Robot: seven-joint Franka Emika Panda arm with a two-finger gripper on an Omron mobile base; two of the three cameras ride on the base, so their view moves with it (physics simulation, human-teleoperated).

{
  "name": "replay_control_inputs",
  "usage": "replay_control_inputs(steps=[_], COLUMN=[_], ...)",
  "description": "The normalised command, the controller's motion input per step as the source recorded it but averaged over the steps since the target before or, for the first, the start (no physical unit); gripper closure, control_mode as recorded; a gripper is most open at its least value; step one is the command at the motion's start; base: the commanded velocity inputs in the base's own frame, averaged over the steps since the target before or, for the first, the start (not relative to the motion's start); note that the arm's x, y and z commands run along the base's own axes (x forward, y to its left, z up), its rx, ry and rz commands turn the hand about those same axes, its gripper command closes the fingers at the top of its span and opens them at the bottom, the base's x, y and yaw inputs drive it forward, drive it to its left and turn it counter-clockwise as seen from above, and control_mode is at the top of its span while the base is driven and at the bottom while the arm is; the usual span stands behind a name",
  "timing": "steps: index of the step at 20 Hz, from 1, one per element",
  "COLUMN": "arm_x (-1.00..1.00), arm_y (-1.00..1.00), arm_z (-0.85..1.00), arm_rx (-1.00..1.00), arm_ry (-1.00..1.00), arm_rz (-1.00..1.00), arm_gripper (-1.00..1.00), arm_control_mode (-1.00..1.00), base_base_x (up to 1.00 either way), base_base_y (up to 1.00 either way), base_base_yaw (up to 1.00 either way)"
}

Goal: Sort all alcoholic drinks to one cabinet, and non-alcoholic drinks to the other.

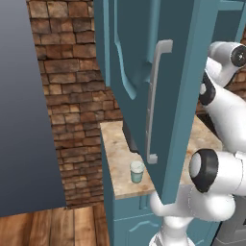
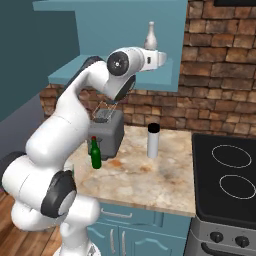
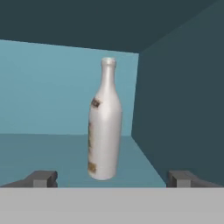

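- Two fingertips of my gripper (image 3: 112, 178) stand wide apart at the bottom of the hand view, with nothing between them; the hand is released.
- Straight ahead of the fingertips, and clear of both, the cream-white bottle (image 3: 105, 127) stands upright on the floor of the upper cabinet (image 3: 43, 96). The cabinet's back wall is behind it and its side wall lies off past my right fingertip.
- I judge the alcoholic drink to be set down where it belongs, so this bottle needs no further grip.
- If I had to retake it, I would close on the straight body below the shoulders. The glass looks smooth and slippery, stiff and breakable, and the narrow neck offers little to hold.
- Tall on a small base, it would tip easily from a nudge, so I would back out straight.
- Well below the hand, on the counter (image 2: 150, 175), the white flask (image 2: 153, 141) with its black cap stands upright. I judge it rigid and light, best taken at mid-body.
- Further off, near the counter's edge, sits the small lidded cup (image 1: 137, 171). It looks light and thin-walled, so I would squeeze it gently.
- A green bottle (image 2: 95, 154) stands just beside the toaster (image 2: 106, 134).
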Motion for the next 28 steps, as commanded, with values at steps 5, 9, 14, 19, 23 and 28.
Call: replay_control_inputs(steps=[5, 9, 14, 19, 23, 28], arm_x=[-1.0, -1.0, -0.95, -0.59, -0.07, 0.42], arm_y=[0.0, 0.0, 0.07, 0.16, 0.58, 0.85], arm_z=[-0.2, -0.43, -0.78, -0.96, -1.0, -0.82], arm_rx=[0.0, 0.0, 0.0, -0.02, -0.07, -0.04], arm_ry=[0.01, 0.03, 0.08, 0.1, 0.05, 0.05], arm_rz=[0.3, 0.4, 0.49, 0.55, 0.52, 0.34], arm_gripper=[-1.0, -1.0, -1.0, -1.0, -1.0, -1.0], arm_control_mode=[-1.0, -1.0, -1.0, -1.0, -1.0, -1.0], base_base_x=[0.0, 0.0, 0.0, 0.0, 0.0, 0.0], base_base_y=[0.0, 0.0, 0.0, 0.0, 0.0, 0.0], base_base_yaw=[0.0, 0.0, 0.0, 0.0, 0.0, 0.0])
